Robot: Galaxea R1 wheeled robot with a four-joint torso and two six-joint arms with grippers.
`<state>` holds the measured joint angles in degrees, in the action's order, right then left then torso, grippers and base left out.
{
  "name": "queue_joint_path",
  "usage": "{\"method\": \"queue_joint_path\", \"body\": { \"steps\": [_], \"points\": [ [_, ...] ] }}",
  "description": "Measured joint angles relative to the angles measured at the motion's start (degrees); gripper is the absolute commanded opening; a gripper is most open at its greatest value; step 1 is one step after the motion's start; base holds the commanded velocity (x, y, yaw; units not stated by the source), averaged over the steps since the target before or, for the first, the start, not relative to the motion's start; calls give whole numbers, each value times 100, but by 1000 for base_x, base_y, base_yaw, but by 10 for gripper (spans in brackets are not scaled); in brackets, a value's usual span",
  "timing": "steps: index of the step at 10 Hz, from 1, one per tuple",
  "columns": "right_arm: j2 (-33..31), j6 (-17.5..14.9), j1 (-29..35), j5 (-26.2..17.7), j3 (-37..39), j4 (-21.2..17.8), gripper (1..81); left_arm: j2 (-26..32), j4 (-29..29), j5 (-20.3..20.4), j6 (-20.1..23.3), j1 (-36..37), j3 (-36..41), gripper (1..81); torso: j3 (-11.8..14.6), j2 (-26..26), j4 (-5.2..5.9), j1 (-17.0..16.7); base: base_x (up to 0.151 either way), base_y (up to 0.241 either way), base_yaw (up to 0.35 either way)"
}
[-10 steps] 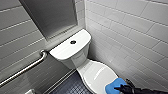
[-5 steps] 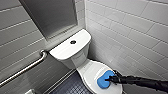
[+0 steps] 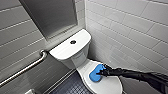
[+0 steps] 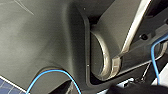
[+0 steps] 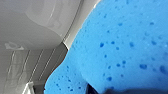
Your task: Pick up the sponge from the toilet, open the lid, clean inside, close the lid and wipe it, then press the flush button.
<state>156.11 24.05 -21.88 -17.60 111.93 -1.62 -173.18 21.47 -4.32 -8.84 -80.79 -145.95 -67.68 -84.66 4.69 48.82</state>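
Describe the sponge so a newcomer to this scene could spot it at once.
Find the white toilet in the tiled corner, then its closed oval lid in front of the tank. On the lid lies the sponge, held by the right tool: a small rounded pad, bright blue.

One toilet (image 3: 79, 58), one lid (image 3: 108, 86), one sponge (image 3: 95, 75), one flush button (image 3: 73, 42) — one grab rail (image 3: 25, 70), one dark arm (image 3: 136, 75)

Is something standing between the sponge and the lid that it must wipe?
Nothing visible does. The sponge rests on the closed lid, and the right tool is at the sponge's edge.
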Motion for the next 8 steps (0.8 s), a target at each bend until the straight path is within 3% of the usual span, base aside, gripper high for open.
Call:
{"method": "queue_joint_path", "body": {
  "steps": [4, 8],
  "points": [
    [527, 1, -278, 188, 1058, 622, 10, 2, -2, -9, 0, 0, 0, 811, 0, 2, 0, 0, 0, 0, 0],
    [692, 1, -496, 746, 1602, 729, 10, 0, -5, -9, 0, -2, 0, 811, 0, 0, 0, 0, 0, 0, 0]
  ]
}}
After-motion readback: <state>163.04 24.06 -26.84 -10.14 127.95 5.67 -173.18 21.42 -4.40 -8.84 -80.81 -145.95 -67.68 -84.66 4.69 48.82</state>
